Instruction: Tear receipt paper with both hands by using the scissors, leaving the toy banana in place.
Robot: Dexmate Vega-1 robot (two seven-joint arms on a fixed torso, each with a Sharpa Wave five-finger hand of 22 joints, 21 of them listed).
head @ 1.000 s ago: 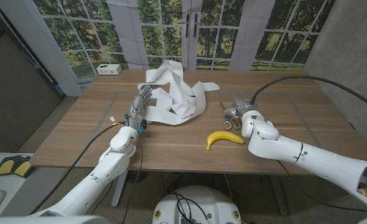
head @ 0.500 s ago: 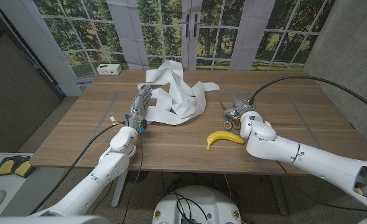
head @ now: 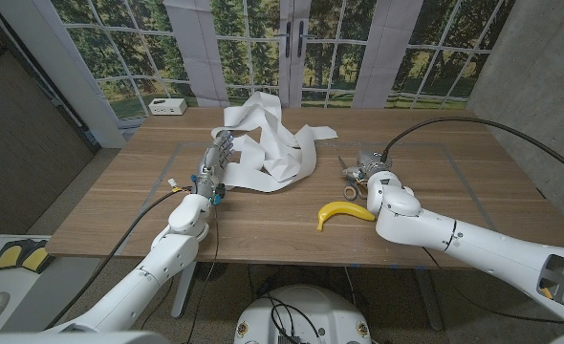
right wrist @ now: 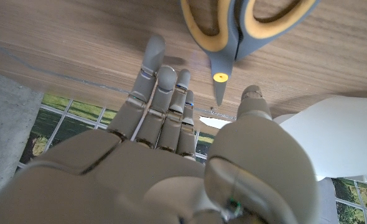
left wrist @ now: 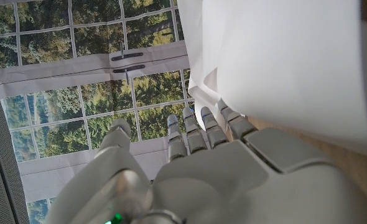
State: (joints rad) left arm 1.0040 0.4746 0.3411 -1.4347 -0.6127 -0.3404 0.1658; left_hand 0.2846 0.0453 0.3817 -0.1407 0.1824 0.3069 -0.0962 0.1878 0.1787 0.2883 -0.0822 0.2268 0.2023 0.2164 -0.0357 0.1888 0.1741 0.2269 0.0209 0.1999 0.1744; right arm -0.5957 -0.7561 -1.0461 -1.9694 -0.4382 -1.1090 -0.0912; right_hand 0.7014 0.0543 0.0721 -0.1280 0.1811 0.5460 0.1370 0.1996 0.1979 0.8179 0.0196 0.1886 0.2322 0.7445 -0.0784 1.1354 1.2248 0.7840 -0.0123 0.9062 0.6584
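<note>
Both my hands are over the table, neither holding anything.
My left hand (head: 217, 159) touches the receipt paper (head: 272, 143) heaped toward the far edge; my right hand (head: 369, 167) sits by the scissors (head: 356, 185), the toy banana (head: 343, 213) nearer the front edge.

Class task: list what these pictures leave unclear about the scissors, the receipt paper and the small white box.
- Scissors: right wrist view, handles cut off by the edge; in the head view the right hand hides most of them.
- Receipt paper: left wrist view, cut off by the edge; any print too small.
- White box: head view, too small to identify.
</note>
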